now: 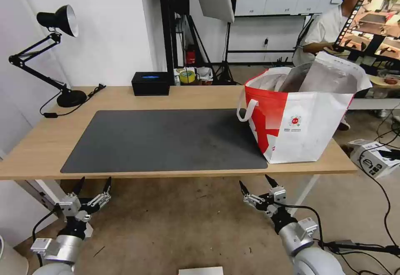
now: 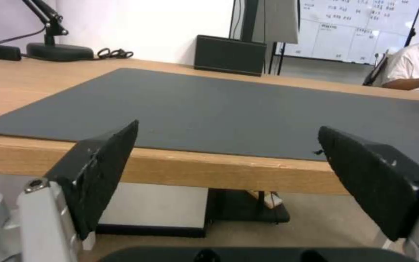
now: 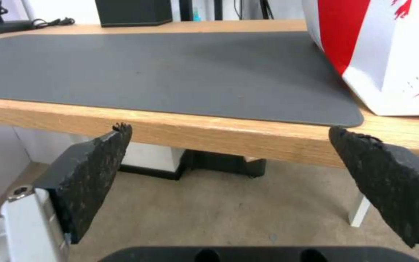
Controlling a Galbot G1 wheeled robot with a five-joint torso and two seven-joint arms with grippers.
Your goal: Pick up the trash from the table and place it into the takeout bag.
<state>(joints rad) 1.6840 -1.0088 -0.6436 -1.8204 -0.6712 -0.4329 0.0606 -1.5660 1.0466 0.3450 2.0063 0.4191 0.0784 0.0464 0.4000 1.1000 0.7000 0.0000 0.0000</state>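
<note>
Basically nothing is in hand yet. Left gripper [image 1: 92, 185], black-fingered, is held at about table-top height in front of the near edge of the light wood-topped table [image 1: 37, 141] on its white legs, spread wide and empty. Ahead of it lies the large dark grey mat [image 1: 166, 137], bare. Far beyond it, to its left, stands the black desk lamp [image 1: 58, 21]; straight beyond the mat, the black tissue box [image 1: 151, 83], which is not trash.

Right gripper [image 1: 255, 186] sits the same way: in front of the table's front edge, fingers wide apart, holding nothing. Ahead and to its right, near, stands the large red-and-white takeout bag [image 1: 300, 121] with white strap handles and silver foil lining, on the table's right end, partly over the mat's corner, mouth open.

Trash: no bowl, tray, bagged lump or tissue can be seen on the mat or the wood around it. My read is that either the pick-ups are finished or they haven't started; I can't tell which. If any piece remains, the next move calls for raising a gripper over the table edge first.

Hard to make out: the bag's inside is mostly hidden by its walls and a folded foil flap, so I can't say what it holds. The table's far right end is blocked by the bag.
</note>
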